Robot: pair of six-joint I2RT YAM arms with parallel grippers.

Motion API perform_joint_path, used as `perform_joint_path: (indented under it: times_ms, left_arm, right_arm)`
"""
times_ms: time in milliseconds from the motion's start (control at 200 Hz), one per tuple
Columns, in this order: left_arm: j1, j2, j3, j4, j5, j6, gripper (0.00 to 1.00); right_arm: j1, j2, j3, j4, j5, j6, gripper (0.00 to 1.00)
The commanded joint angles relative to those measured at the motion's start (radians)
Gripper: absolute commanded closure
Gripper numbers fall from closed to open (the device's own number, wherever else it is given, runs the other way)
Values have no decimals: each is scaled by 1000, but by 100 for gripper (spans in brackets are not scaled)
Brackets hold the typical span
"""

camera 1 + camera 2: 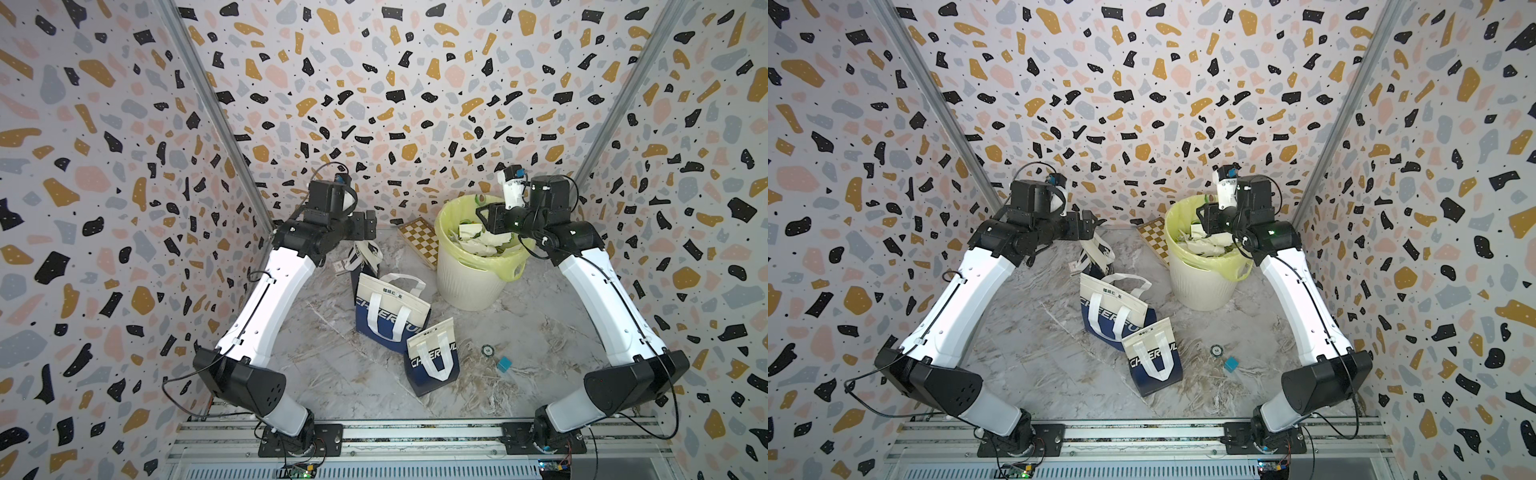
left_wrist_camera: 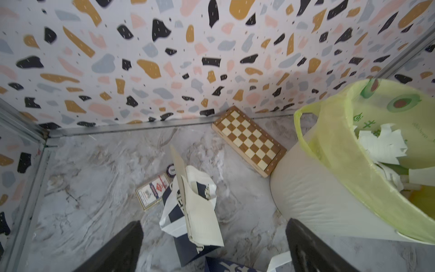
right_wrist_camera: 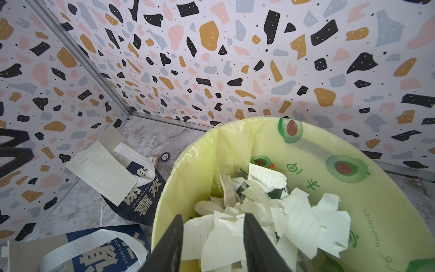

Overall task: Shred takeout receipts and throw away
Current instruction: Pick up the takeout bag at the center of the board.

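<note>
Left claw (image 2: 215, 222) is spread wide with nothing in it, hanging right over the only whole receipt (image 3: 103, 172) I can spot. That sheet stands tilted out of the mouth of a tote bag (image 3: 141, 202) near the far edge of the desk (image 2: 94, 188), with the bin (image 1: 469, 286) just beside it toward the far right corner.

Right claw (image 3: 214, 216) is over the bin, jaws partway apart with a crumpled scrap between them. Honestly can't tell if it's pinched or just lying on the pile. The rest of the scraps (image 3: 303, 212) sit heaped in the bin's yellow-green liner (image 3: 353, 188).

Handling guess: the sheet is thin lined paper, so it's featherlight and floppy, and it'll rip wherever it gets stressed. I'd grab the free top edge poking out of the bag, near a corner, clear of the white handle. The bag looks soft and light too, so it may ride up with the paper. For tearing, both claws probably want to pinch the same edge close together.
</note>
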Motion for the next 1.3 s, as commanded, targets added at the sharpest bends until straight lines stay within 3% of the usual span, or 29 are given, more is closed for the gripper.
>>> perform_joint_path:
  times_ms: [0,220,476,596,686,867,1017,1177,1298]
  left_arm:
    - [6,52,6,-28,-29,-56,5]
    - [26,172,43,1,-21,-60,24]
    - [31,130,-64,102,-49,-37,66]
    - [35,68,-170,246,-20,30,86]
    - [52,39,-240,352,56,78,91]
    - [70,51,-251,424,229,179,100]
    - [104,61,-269,493,431,244,98]
    - [160,84,-238,495,669,281,100]
    - [175,64,-275,563,782,325,100]
  right_arm:
    - [-4,-57,32,-26,51,-47,55]
    - [-3,-88,21,-28,63,-63,55]
    - [2,-105,18,-16,40,-86,55]
    - [56,-93,5,-9,-42,-199,55]
    - [108,-77,-23,16,-117,-269,56]
    - [190,-26,-46,89,-232,-367,56]
    - [246,35,-52,136,-379,-483,56]
    - [287,132,-57,194,-445,-544,56]
    - [292,214,-21,219,-466,-557,55]
